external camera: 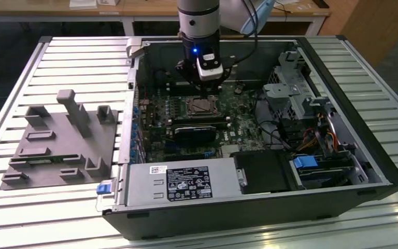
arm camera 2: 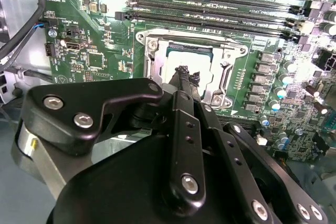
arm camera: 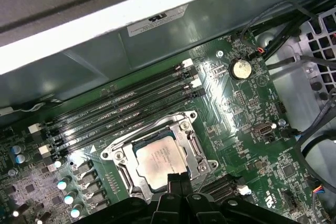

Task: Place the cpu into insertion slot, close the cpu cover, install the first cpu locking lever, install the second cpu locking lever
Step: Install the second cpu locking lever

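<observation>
While fingers pressed together, tool [arm camera 2: 185,73] tip down on the cpu [arm camera: 157,162].

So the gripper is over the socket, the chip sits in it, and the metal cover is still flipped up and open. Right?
Not quite. The gripper is over the socket and the chip sits in it, but the metal cover is not flipped up: in both wrist views it lies flat around the chip, its window framing the chip's top.
</observation>
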